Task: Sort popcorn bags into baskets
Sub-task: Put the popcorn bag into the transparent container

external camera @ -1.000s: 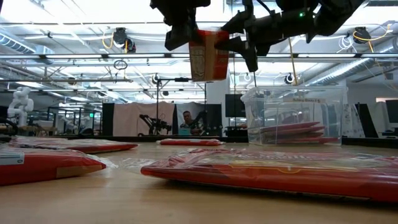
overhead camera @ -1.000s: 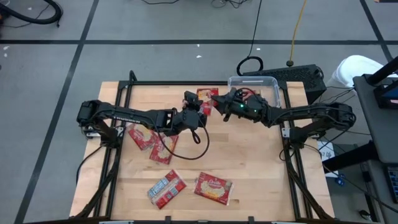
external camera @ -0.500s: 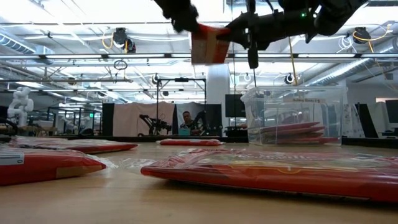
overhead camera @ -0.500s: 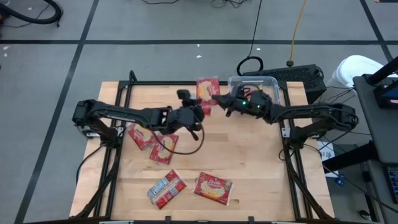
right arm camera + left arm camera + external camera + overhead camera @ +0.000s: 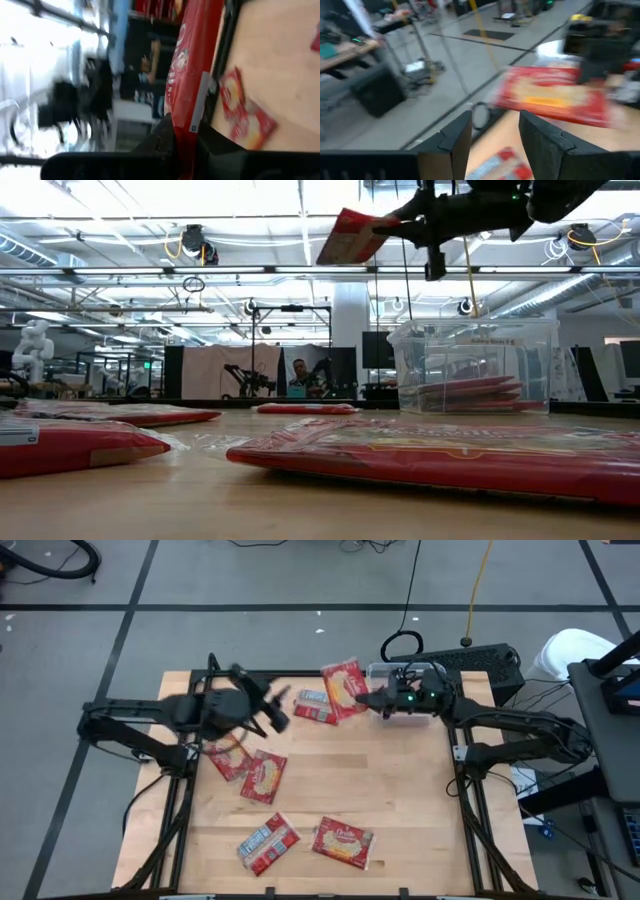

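right tool | gripping 1 popcorn bag | table bags: 5

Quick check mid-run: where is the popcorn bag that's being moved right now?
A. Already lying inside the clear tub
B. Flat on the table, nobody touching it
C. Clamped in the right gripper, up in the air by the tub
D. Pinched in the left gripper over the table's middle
C: the right gripper is shut on the popcorn bag, held aloft beside the clear tub, while the left gripper stands open and empty.
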`<act>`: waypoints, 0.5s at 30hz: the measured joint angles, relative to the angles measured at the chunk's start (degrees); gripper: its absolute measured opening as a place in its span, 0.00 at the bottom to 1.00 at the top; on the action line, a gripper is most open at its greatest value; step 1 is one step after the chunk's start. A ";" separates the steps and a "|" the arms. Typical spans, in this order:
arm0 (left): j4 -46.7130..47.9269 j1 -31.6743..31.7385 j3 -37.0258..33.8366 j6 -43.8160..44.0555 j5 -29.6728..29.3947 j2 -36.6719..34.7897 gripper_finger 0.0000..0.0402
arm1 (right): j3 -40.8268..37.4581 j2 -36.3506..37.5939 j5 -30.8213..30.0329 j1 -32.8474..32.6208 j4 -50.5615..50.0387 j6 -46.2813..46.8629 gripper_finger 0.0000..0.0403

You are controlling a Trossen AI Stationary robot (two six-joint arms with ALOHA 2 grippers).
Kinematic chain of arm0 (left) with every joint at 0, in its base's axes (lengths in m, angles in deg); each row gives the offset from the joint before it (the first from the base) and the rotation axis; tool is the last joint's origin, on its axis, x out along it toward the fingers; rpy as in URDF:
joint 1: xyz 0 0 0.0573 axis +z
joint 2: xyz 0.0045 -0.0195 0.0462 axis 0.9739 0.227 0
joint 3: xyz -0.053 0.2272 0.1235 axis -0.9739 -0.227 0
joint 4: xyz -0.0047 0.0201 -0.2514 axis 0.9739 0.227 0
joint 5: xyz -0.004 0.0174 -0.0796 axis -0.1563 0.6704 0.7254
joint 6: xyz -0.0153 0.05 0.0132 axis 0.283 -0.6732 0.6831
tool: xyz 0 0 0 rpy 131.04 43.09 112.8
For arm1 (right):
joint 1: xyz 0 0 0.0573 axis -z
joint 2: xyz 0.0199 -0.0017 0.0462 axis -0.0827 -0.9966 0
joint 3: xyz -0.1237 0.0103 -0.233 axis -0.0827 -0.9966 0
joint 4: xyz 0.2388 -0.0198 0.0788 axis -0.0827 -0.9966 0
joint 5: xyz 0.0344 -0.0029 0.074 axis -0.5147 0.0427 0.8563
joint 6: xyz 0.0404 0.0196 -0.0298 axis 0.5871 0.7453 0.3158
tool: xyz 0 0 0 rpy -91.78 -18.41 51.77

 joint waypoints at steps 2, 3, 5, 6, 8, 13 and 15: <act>2.79 0.32 0.04 0.45 -1.17 -2.86 0.40 | 0.00 0.86 2.80 -0.30 -2.36 -1.03 0.03; 4.57 0.27 0.02 2.55 -1.50 -4.13 0.39 | 0.00 1.02 3.92 -0.75 -2.72 -1.37 0.03; 5.64 0.67 0.10 8.76 -1.55 -6.07 0.37 | 0.00 1.11 6.17 -1.69 -2.48 -1.94 0.03; 7.07 1.55 0.10 12.33 -1.22 -7.02 0.35 | 0.00 1.31 7.29 -2.10 -2.60 -1.92 0.03; 8.63 4.82 0.04 19.05 2.79 -7.77 0.33 | 0.00 1.40 8.93 -3.06 -2.56 -1.48 0.04; 11.28 16.21 0.05 31.84 32.89 -7.09 0.26 | 0.02 1.35 12.31 -4.80 -2.98 0.31 0.04; 11.15 19.69 0.06 34.61 46.65 -5.34 0.25 | 0.02 1.38 14.88 -5.31 -2.94 1.31 0.04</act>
